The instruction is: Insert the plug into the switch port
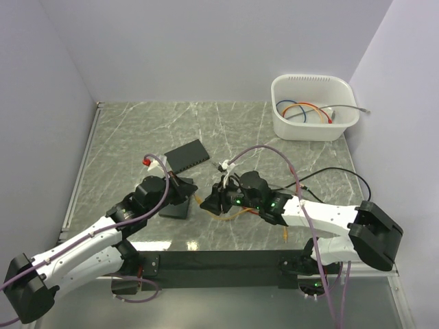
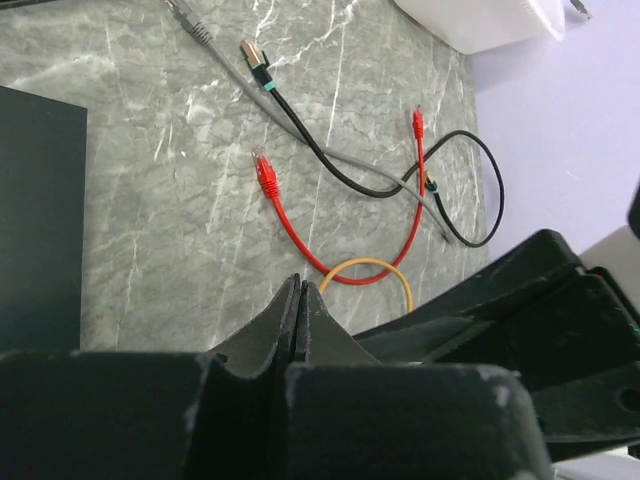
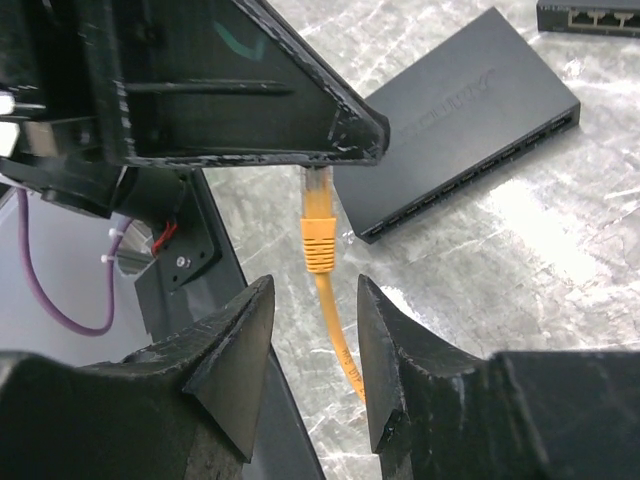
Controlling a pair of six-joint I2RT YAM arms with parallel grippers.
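Observation:
An orange cable with an orange plug (image 3: 318, 232) hangs upright in the right wrist view. Its clear tip is pinched under the tips of my left gripper (image 3: 350, 145), which is shut on it. My right gripper (image 3: 315, 300) is open, and its fingers stand on either side of the cable just below the plug without touching it. A black switch (image 3: 470, 125) lies just behind the plug, its row of ports facing the near right. In the top view both grippers meet at the table's middle front: the left gripper (image 1: 192, 194) and the right gripper (image 1: 208, 201). In the left wrist view the left gripper's fingers (image 2: 299, 290) are pressed together, with an orange loop (image 2: 372, 268) beyond them.
A second black switch (image 1: 186, 156) lies farther back. Loose red (image 2: 300, 235), black (image 2: 330, 165) and grey cables (image 2: 215, 50) lie on the marble to the right. A white bin (image 1: 314, 108) holding several cables stands at the back right.

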